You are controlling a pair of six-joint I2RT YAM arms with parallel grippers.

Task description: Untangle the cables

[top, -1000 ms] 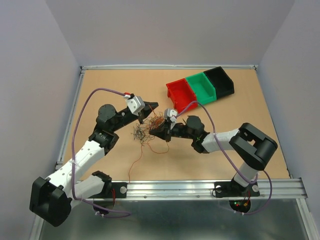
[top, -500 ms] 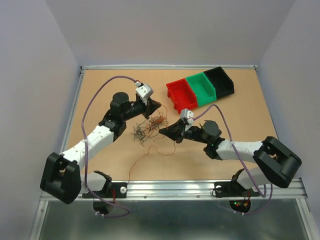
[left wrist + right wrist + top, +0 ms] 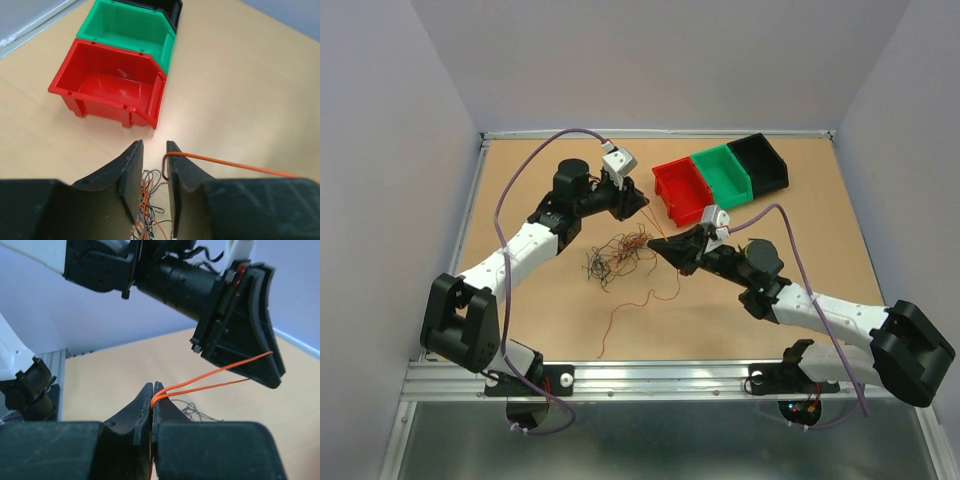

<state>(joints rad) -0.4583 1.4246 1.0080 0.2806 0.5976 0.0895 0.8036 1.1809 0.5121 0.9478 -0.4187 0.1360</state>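
Observation:
A tangle of thin red-orange, green and black cables (image 3: 615,258) lies on the brown table (image 3: 530,180). My right gripper (image 3: 658,246) is shut on one orange cable (image 3: 210,375), pinched at the tips of its jaws (image 3: 154,386). That cable runs taut up to my left gripper (image 3: 642,208), where it hooks over the tip of the right finger (image 3: 172,150) and leads off right as a straight strand (image 3: 225,162). My left gripper (image 3: 154,145) is held above the table with a narrow gap between its jaws; the tangle (image 3: 144,200) shows through the gap below.
A red bin (image 3: 680,190), a green bin (image 3: 722,175) and a black bin (image 3: 760,162) stand in a row at the back right; the red bin (image 3: 112,90) is empty and just ahead of my left gripper. A loose orange strand (image 3: 620,310) trails toward the near rail.
Both grippers have moved away from the tangle toward the back right. The orange cable is now drawn out between them, and its loose end has slid along the table.

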